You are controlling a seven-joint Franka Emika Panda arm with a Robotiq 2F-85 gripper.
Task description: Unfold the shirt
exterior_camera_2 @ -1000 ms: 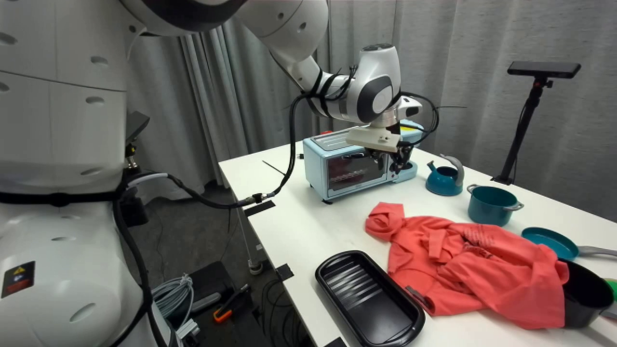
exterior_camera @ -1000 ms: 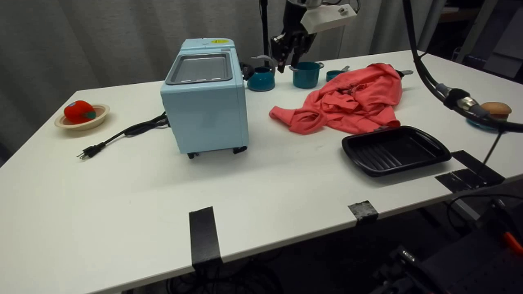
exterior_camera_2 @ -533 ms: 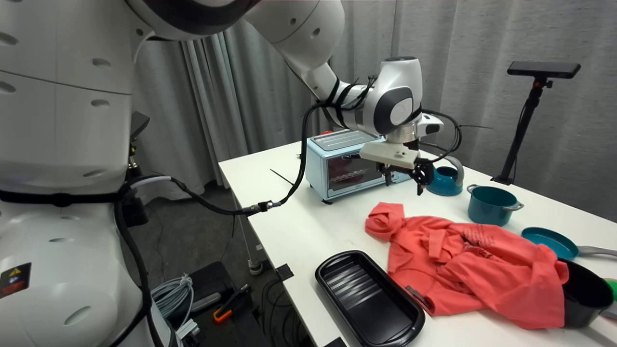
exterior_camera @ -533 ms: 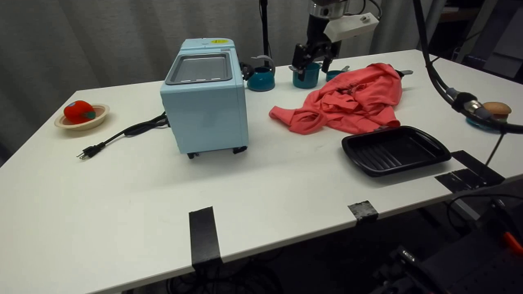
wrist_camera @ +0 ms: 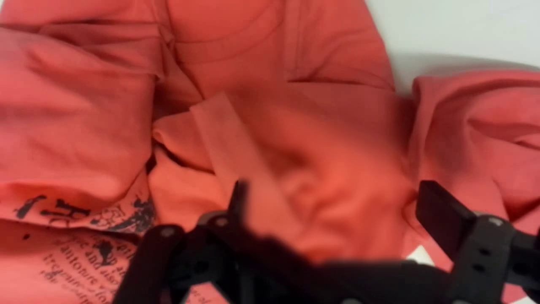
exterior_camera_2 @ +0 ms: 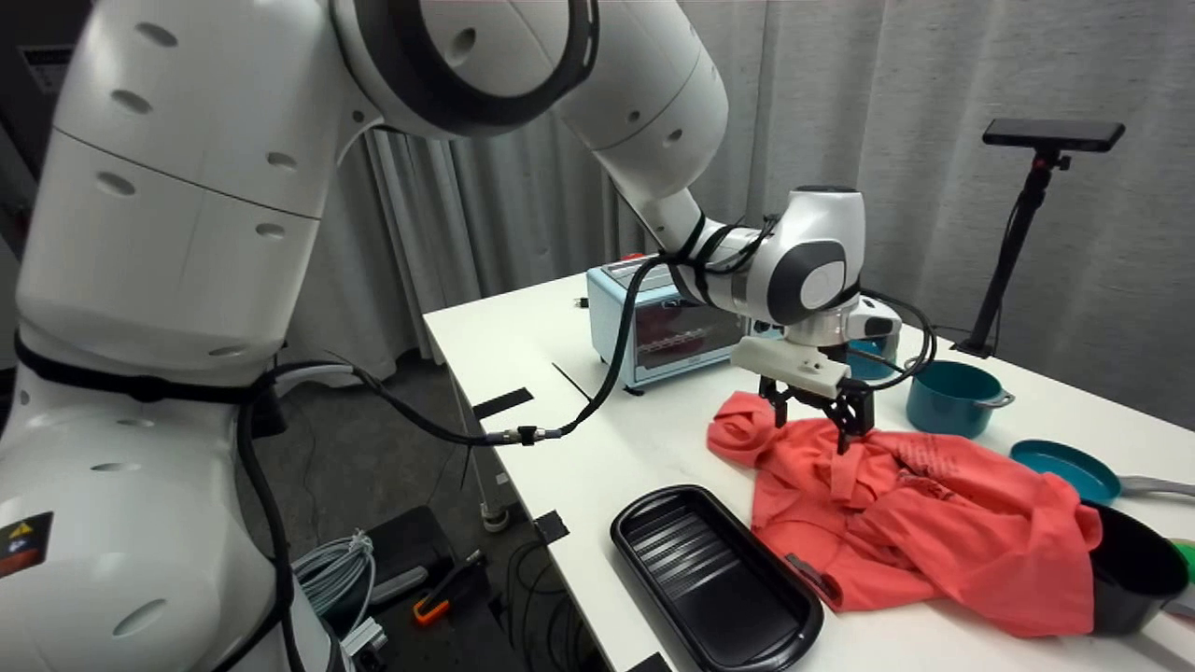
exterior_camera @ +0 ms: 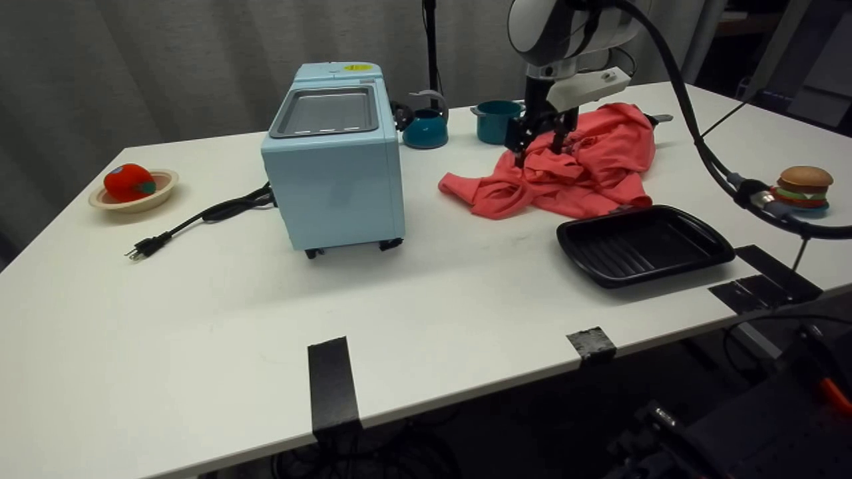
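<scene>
White table [exterior_camera: 200,366] — we find: beige dish [exterior_camera: 150,203], red item [exterior_camera: 128,181] inside; blue plate [exterior_camera: 817,209], burger [exterior_camera: 804,183] atop; gripper [wrist_camera: 334,184], jaws wide apart, holding nothing, over rumpled coral-red shirt [exterior_camera_2: 896,527].

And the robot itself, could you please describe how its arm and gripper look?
The arm is white and rounded, with oval dimples and dark bands at some joints. Black straps wrap it, a black cable runs along it, and a dark label bears a yellow triangle. The gripper is black, with slim jointed fingers; an off-white block is attached near it.
</scene>
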